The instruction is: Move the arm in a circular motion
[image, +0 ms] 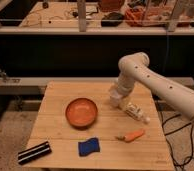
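A light wooden surface [55, 112] stands on a speckled floor, with a dark wall and a cluttered shelf behind it. Nearest the front edge, at the left corner, lies a black bar with a pale stripe [34, 152]. Right of it sits a blue sponge [89, 146], and further right a small orange carrot-like piece [132, 135] lies slanted. Towards the middle of the surface rests an orange bowl [82, 111], upright and apart from the other things. Behind the carrot piece, near the right edge, a white bottle [136, 111] lies on its side.

The arm [155, 85] comes in from the right edge, rises to a rounded elbow over the far side of the surface, then bends down. The gripper [117, 97] hangs at its tip between the bowl and the bottle, just beside the bottle's far end; whether it touches anything I cannot tell, nor how its fingers stand.
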You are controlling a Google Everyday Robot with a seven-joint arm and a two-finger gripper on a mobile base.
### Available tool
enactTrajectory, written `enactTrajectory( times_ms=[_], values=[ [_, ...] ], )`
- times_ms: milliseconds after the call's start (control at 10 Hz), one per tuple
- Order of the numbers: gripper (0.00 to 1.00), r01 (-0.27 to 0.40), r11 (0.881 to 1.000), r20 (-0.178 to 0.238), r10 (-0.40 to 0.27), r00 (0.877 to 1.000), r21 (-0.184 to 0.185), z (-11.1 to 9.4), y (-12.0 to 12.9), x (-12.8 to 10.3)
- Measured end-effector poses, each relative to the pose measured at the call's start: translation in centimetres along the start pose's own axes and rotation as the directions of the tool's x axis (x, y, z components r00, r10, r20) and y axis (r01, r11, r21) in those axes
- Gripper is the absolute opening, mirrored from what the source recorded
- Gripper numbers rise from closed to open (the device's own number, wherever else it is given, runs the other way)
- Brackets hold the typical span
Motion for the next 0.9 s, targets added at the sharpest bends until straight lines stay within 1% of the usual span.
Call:
enactTrajectory(
  times_ms=[200, 300, 400, 500, 600, 700, 800, 900],
  values=[
    [0.8, -0.068, 0.998, -0.018, 0.068, 0.997, 0.003, -0.3, 1.7, 3.9],
    [0.8, -0.117, 0.993, -0.034, 0.117, 0.992, 0.002, -0.7, 3.6, 6.6],
    [0.8, -0.152, 0.988, -0.05, 0.152, 0.987, 0.002, -1.2, 5.4, 8.4],
    [0.8, -0.18, 0.984, -0.062, 0.179, 0.982, -0.004, -1.6, 7.2, 9.2],
    [0.8, -0.203, 0.979, -0.075, 0.202, 0.976, -0.002, -2.0, 9.3, 9.6],
    [0.8, -0.222, 0.975, -0.086, 0.221, 0.971, 0.002, -2.4, 11.4, 9.4],
    [0.8, -0.223, 0.975, -0.09, 0.223, 0.971, 0.008, -2.6, 13.0, 8.7],
    [0.8, -0.213, 0.977, -0.095, 0.213, 0.972, 0.013, -2.9, 14.9, 7.4]
  ],
)
